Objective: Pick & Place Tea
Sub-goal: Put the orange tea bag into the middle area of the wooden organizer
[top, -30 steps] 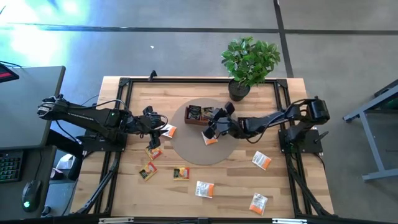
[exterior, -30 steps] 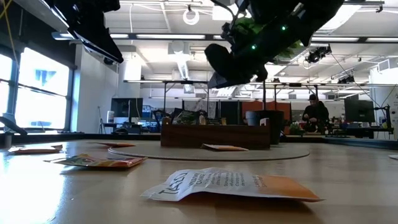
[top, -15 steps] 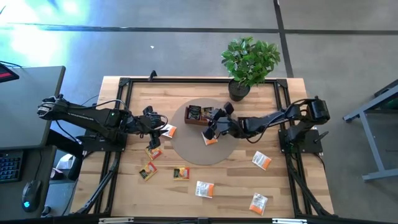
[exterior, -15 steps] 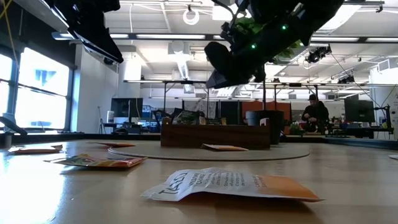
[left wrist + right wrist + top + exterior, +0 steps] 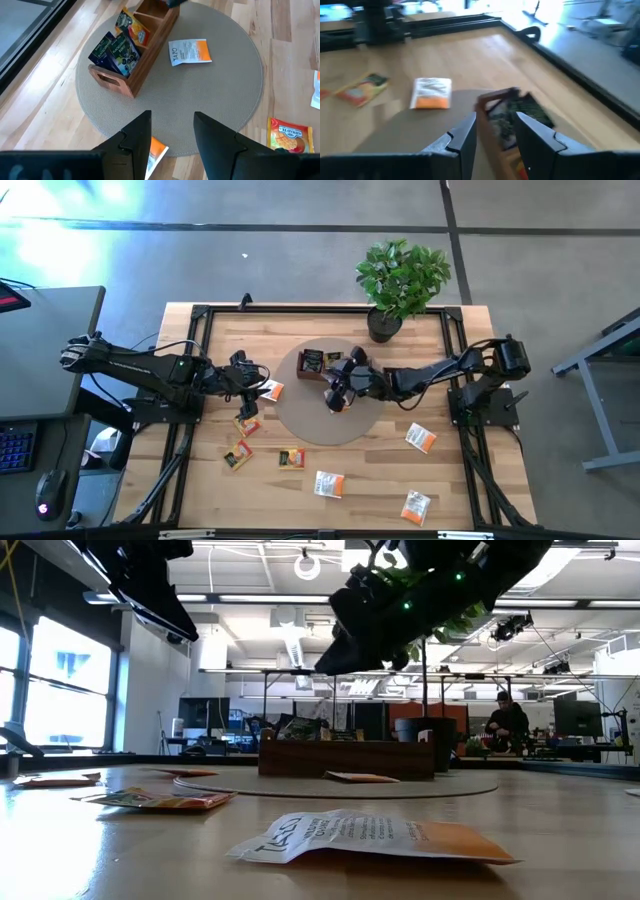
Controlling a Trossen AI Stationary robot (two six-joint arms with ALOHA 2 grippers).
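The wooden tray (image 5: 322, 365) stands on a round grey mat (image 5: 300, 420) and holds black and yellow-orange tea sachets (image 5: 115, 47). One white-and-orange sachet (image 5: 190, 51) lies flat on the mat beside the tray. My right gripper (image 5: 338, 388) hovers open and empty above that sachet, near the tray (image 5: 512, 112). My left gripper (image 5: 250, 387) hovers open and empty at the mat's left edge, above another white-and-orange sachet (image 5: 157, 150). Several more sachets (image 5: 291, 458) lie flat on the table's near half.
A potted plant (image 5: 400, 280) stands at the far edge, right of the tray. Loose sachets lie at the near right (image 5: 421, 438) and near middle (image 5: 329, 484), and one lies close before the low camera (image 5: 370, 835). A black frame (image 5: 200, 315) borders the table. A person (image 5: 508, 720) stands far behind.
My right gripper has shifted a little toward the table's left edge over the mat and has turned about, so it now covers the sachet on the mat in the high view. It stays open. The sachets and the tray lie as before.
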